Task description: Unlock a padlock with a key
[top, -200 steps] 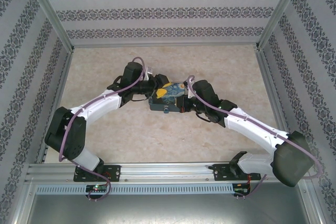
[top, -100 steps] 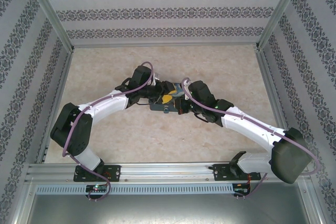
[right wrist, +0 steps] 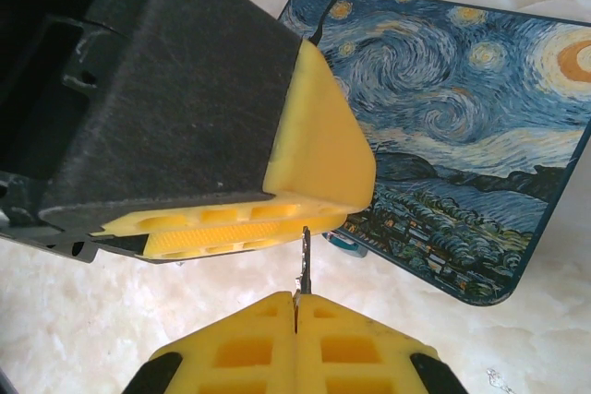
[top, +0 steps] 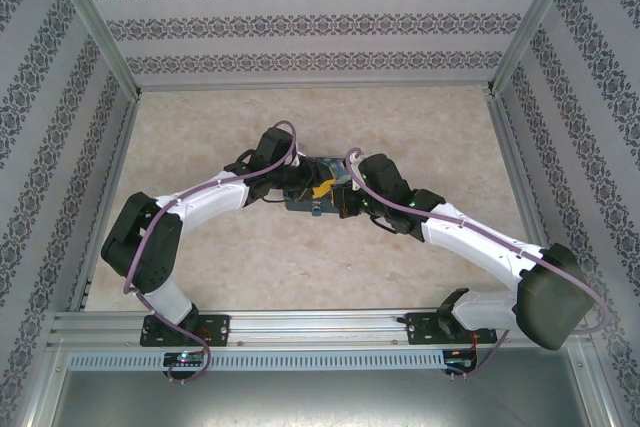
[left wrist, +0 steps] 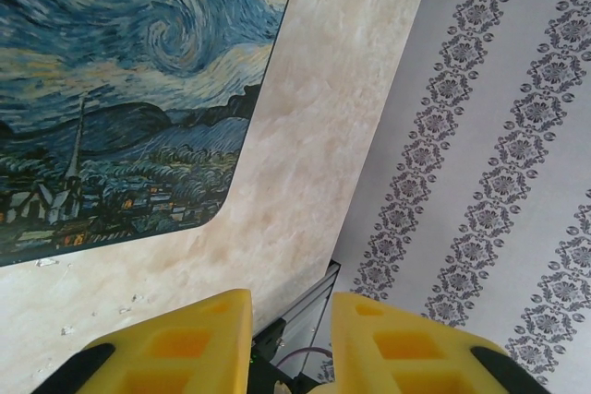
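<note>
The key (right wrist: 303,263) is a thin metal sliver standing on end at 6 o'clock in the right wrist view. The yellow fingers of the right hand (right wrist: 295,300) are clenched on it, and its blade points to 12 o'clock. Just off the blade tip, toward 4 o'clock, the padlock (right wrist: 343,243) shows as a small teal piece at the edge of the Starry Night box (right wrist: 462,136), partly tucked under a yellow pad (right wrist: 319,149) of the left hand (left wrist: 291,309). I cannot tell whether the key touches the padlock. In the left wrist view that hand's fingers stand apart, gripping nothing, with the box lid at 10 o'clock. The pale marbled table (left wrist: 305,182) runs between the box lid and the patterned wall (left wrist: 499,136) at 3 o'clock.
</note>
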{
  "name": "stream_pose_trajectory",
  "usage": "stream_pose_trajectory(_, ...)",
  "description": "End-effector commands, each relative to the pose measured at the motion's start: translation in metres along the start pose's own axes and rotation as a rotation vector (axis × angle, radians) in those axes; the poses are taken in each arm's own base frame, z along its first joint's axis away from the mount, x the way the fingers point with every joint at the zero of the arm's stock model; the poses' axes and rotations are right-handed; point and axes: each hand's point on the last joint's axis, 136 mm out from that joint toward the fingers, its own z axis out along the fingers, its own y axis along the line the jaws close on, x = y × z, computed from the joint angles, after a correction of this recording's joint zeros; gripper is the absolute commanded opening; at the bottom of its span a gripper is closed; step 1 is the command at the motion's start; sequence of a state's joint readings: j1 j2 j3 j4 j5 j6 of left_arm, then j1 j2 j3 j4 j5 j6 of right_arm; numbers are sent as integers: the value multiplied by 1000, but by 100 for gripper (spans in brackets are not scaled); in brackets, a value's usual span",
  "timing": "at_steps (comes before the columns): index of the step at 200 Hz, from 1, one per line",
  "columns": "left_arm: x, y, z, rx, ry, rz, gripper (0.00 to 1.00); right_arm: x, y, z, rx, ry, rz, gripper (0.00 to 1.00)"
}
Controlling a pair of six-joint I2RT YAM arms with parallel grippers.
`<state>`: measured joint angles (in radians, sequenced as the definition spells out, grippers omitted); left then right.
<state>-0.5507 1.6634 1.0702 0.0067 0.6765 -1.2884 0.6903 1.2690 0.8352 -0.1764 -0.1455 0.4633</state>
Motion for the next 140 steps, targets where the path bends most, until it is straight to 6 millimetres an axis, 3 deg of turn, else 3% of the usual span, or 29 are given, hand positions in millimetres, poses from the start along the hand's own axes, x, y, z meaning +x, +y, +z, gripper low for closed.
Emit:
stream_pose_trajectory(1, 4, -3, 5, -9, 10, 17, 27, -2, 1, -1, 12, -12, -26, 0)
stream_pose_trajectory(54, 4, -1, 6, -15, 12, 12, 15, 0, 0, 2, 13, -6, -22, 0)
stream_pose_trajectory(140, 7, 3, 6, -37, 20, 33, 7, 1, -2, 6, 16, 1, -18, 0)
